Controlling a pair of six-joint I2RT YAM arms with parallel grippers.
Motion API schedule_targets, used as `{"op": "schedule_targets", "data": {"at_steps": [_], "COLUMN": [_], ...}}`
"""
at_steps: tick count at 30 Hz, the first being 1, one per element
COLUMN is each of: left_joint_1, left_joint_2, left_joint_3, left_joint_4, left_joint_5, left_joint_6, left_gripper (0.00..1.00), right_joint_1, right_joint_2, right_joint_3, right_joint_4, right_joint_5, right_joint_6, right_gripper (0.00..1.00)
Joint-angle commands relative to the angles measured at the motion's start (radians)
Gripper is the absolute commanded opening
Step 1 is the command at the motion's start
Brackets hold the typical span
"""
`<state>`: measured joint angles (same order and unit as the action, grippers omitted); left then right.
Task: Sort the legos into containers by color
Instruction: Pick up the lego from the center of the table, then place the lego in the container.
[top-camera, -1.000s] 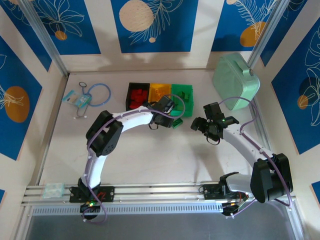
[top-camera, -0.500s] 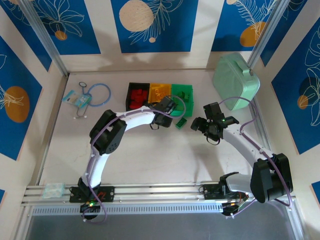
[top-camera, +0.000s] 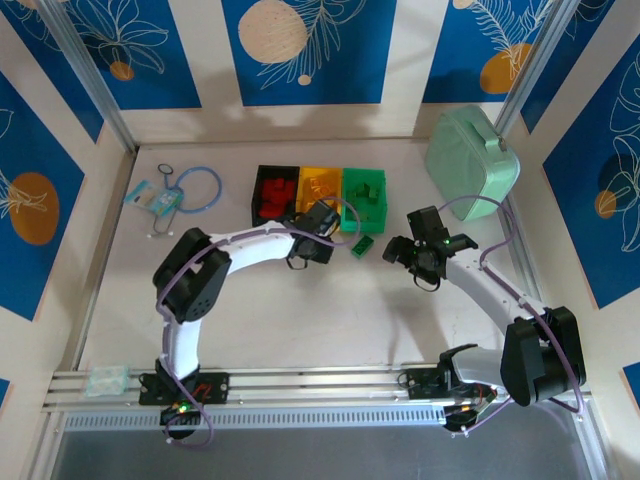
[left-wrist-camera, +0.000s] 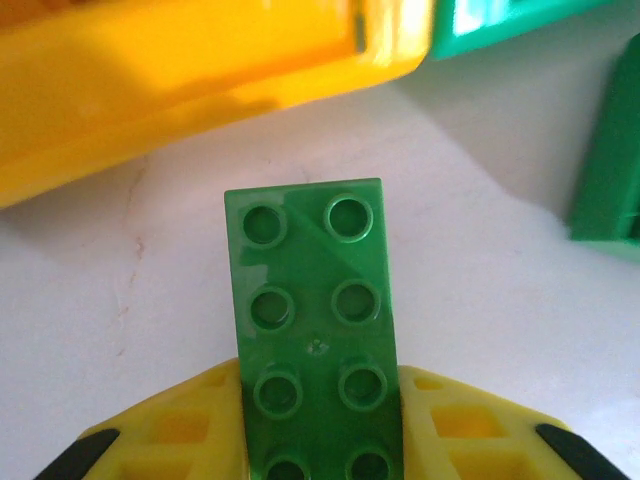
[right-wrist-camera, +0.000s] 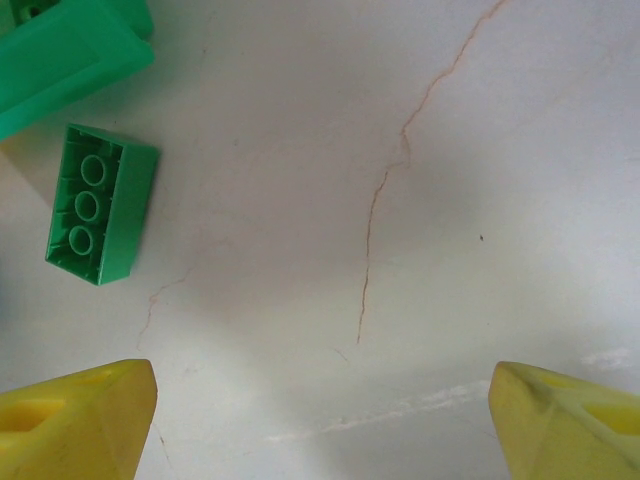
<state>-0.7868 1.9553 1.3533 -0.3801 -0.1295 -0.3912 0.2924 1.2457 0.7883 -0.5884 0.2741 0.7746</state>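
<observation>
Now the left gripper (top-camera: 316, 228) is closed on a green brick (left-wrist-camera: 315, 330). In the left wrist view its yellow fingers (left-wrist-camera: 180, 430) press the brick's two long sides, and the studs face the camera. A second ago these fingers were apart and hung further right, over the near edge of the green bin (top-camera: 364, 195). Since then the gripper has come left with the brick and now sits just near of the yellow bin (top-camera: 320, 183). The left arm's elbow has also swung out to the left. The black bin (top-camera: 262, 180) at the left end of the row holds red bricks (top-camera: 276, 193).

With the gripper gone from that spot, a second green brick (top-camera: 362, 245) lies in plain sight on the table (top-camera: 300, 330), just near of the green bin. The right wrist view shows it underside up.

The right gripper (top-camera: 398, 250) has not moved: it hangs to the right of that loose brick, fingers spread wide with nothing between them. The mint-green case (top-camera: 470, 160) is unchanged at the far right.
</observation>
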Motion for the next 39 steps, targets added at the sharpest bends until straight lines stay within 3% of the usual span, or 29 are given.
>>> {"op": "schedule_targets", "data": {"at_steps": [1, 11, 16, 28, 35, 39], "left_joint_1": [-0.006, -0.006, 0.001, 0.043, 0.071, 0.078], "left_joint_2": [-0.061, 0.034, 0.122, 0.289, 0.370, 0.447], "left_joint_3": [0.022, 0.259, 0.396, 0.607, 0.701, 0.848], "left_joint_4": [0.033, -0.026, -0.049, -0.015, -0.009, -0.100], "left_joint_5": [0.027, 0.107, 0.207, 0.404, 0.451, 0.482], "left_joint_6": [0.014, 0.072, 0.068, -0.043, -0.103, -0.091], "left_gripper": [0.24, 0.24, 0.24, 0.25, 0.26, 0.34], "right_joint_1": [-0.006, -0.038, -0.076, -0.121, -0.137, -0.139], "right_joint_2": [-0.023, -0.105, -0.152, -0.184, -0.201, -0.210], "right_joint_3": [-0.012, -0.049, -0.075, -0.105, -0.105, -0.097], "right_joint_4": [0.004, -0.021, -0.025, -0.016, -0.023, -0.031], "right_joint_5": [0.019, 0.038, 0.029, 0.003, -0.009, -0.014], "right_joint_6": [0.024, 0.027, 0.025, 0.014, 0.003, 0.002], "right_gripper": [0.87, 0.87, 0.87, 0.87, 0.87, 0.87]}}
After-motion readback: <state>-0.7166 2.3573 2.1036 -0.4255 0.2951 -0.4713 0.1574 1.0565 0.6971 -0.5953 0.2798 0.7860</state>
